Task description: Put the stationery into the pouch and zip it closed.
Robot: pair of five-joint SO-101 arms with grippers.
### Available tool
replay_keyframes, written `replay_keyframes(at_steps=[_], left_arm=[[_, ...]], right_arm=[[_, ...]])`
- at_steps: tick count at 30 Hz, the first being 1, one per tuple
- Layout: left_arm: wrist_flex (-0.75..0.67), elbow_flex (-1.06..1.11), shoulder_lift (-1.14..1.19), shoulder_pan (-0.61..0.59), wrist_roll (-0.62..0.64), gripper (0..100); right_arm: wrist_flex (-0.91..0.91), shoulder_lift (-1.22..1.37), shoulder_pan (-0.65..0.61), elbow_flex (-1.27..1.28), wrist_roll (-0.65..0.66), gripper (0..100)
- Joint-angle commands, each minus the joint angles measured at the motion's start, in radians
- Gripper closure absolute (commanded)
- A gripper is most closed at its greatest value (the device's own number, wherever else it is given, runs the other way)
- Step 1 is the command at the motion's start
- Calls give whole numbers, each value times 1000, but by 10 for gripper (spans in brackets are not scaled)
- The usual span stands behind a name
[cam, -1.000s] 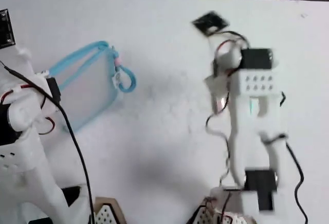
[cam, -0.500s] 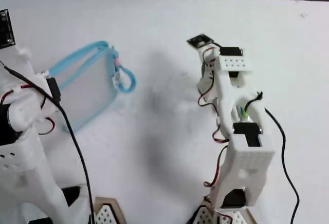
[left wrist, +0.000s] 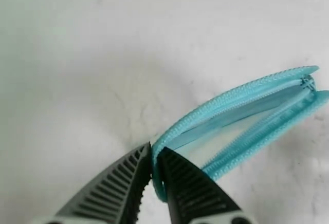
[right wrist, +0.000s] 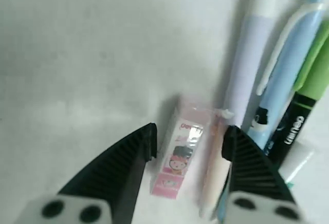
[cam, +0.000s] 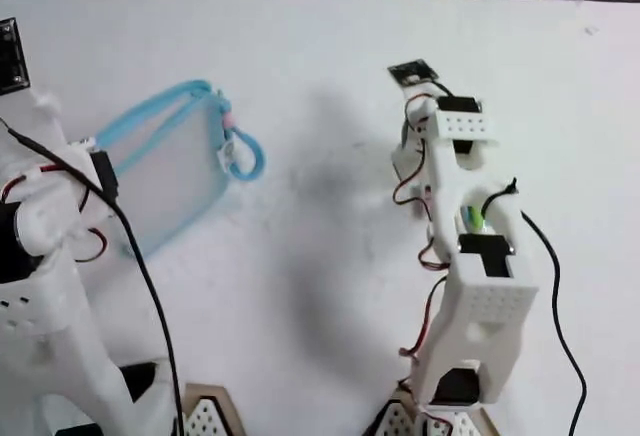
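The clear plastic pouch with sky-blue zip edging (cam: 165, 171) lies unzipped at the left of the high view, its zip edge pinched tight in the left gripper (left wrist: 152, 154). Right of centre, the right gripper (right wrist: 188, 134) hangs wide open over a small pink eraser box (right wrist: 181, 157), beside a lilac pen (right wrist: 249, 64), a blue pen (right wrist: 288, 59) and a green-and-black marker (right wrist: 307, 85)

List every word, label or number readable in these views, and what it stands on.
On the small pink eraser: red print above a cartoon figure, too blurred to read.
On the black-and-green pen: white lettering on the barrel, too blurred to read.
On the light blue pen: dark picture, no readable words.
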Motion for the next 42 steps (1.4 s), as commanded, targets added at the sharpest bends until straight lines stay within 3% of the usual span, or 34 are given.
replay_keyframes(at_steps=[1, 16, 24, 33, 36, 39, 42], left_arm=[[2, -12, 1, -8, 8, 979], [0, -12, 1, -8, 6, 979], [0, -12, 1, -47, 5, 979], [2, -12, 1, -58, 5, 979], [2, -12, 1, -58, 5, 979], [2, -12, 1, -58, 5, 979], [2, -12, 1, -58, 5, 979]], right_arm=[[-41, 44, -21, -14, -61, 783], [183, 165, -97, -118, -61, 787], [183, 179, -168, -118, -61, 787], [168, 236, -148, -169, -26, 787], [170, 236, -153, -166, 41, 845], [166, 232, -151, -172, 64, 982], [197, 231, -151, -215, 64, 962]])
